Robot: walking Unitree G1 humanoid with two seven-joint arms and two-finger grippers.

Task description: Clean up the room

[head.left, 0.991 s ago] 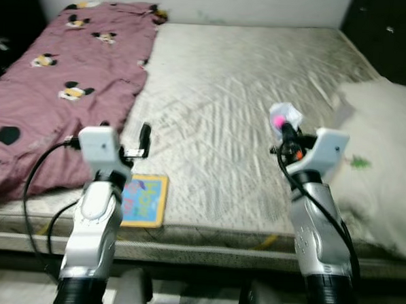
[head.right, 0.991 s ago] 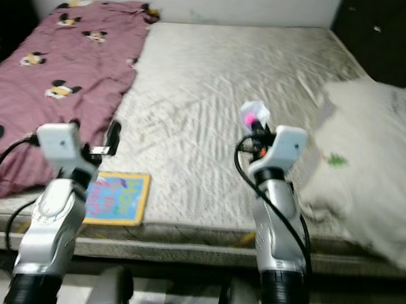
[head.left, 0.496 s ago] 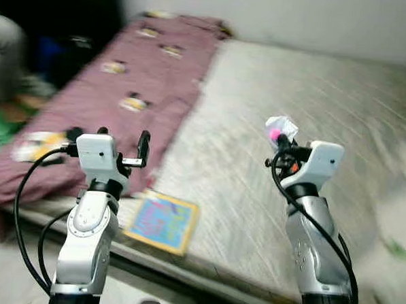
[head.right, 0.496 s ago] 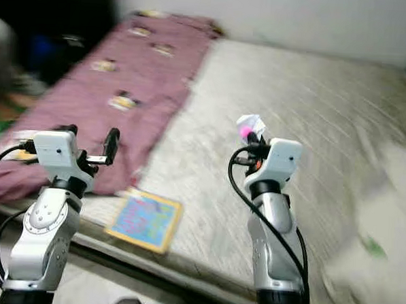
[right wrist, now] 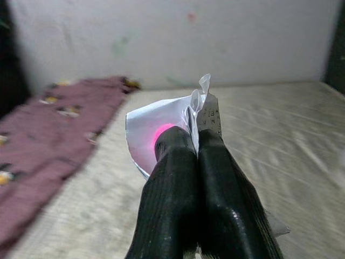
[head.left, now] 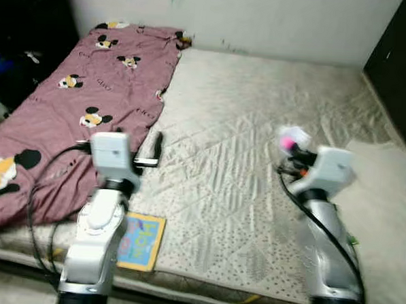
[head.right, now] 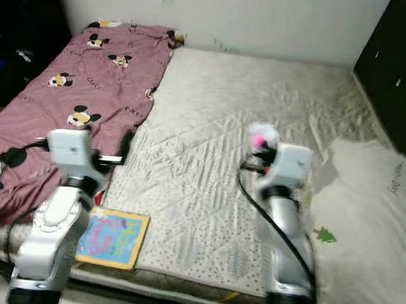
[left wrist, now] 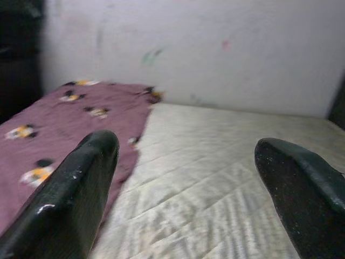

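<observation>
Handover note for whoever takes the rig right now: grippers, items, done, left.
Right gripper: shut on a white wrapper with a pink spot, held up over the mattress.
Left gripper: open, holding nothing, raised near the maroon blanket.
Colourful book: lies at the mattress's near edge, untouched. White pillow on the robot's right.
Done: wrapper picked up.
Left: probably bin the wrapper, then deal with the book. No bin is in view.

Dim indoor light, motion blur on both arms, dark corners
</observation>
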